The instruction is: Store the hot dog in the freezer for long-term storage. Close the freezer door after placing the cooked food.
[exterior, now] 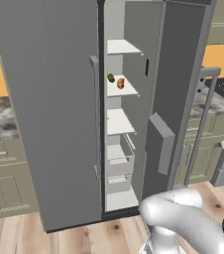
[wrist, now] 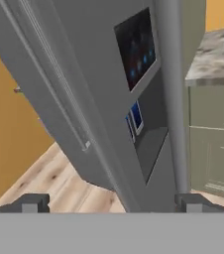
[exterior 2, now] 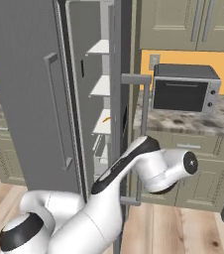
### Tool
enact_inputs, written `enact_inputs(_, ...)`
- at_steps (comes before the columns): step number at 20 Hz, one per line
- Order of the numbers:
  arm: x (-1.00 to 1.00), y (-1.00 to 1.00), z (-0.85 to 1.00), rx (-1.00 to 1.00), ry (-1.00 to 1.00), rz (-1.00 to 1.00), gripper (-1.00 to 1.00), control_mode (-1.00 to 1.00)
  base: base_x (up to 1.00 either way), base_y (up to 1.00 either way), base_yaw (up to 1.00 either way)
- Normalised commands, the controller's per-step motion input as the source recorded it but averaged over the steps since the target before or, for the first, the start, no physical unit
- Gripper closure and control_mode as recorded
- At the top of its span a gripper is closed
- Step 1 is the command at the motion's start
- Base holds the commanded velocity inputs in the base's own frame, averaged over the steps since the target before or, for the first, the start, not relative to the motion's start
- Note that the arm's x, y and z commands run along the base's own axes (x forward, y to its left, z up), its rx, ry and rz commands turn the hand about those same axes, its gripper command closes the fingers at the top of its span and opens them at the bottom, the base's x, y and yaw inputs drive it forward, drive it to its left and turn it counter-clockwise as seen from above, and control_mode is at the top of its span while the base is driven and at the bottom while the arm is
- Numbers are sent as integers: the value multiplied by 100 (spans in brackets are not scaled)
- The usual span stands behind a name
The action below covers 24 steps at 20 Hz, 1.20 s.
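**Freezer door ajar, hot dog on a shelf, gripper empty**

Gripper (wrist: 112, 202) tips sit nearest the hand camera, spread wide apart with nothing between them. Just ahead of them stands the freezer door (wrist: 134, 99), tilted across the hand view, its black dispenser panel (wrist: 138, 49) facing the gripper and its long bar handle (wrist: 171, 89) running down close to the right tip. Whether either tip touches the door cannot be told. Beyond the door, to the right of the gripper, lie a marbled surface (wrist: 213, 59) and green cabinets (wrist: 215, 144); wooden floor (wrist: 59, 178) shows below on the left.

From the left base view the freezer (exterior: 121, 124) stands partly open, white shelves stacked inside. On its second shelf from the top rests the hot dog (exterior: 120, 83), with a small green item (exterior: 111, 78) just beside it. Both are inside the compartment, on the far side of the door from the gripper.

From the right base view the arm (exterior 2: 129, 166) bends toward the door edge, and a microwave (exterior 2: 185, 88) sits on the surface to the right.
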Motion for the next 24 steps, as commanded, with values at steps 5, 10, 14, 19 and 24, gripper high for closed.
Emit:
enact_inputs(5,46,-33,-9,0,-15,27,-100,-100,0,0,0)
enact_inputs(10,53,-12,-6,2,-27,33,-100,-100,0,0,0)
enact_inputs(14,32,0,-2,0,-3,15,-100,-100,0,0,0)
enact_inputs(19,29,2,-5,0,0,3,-100,-100,0,0,0)
enact_inputs(24,34,20,-14,0,0,0,-100,-100,0,0,0)
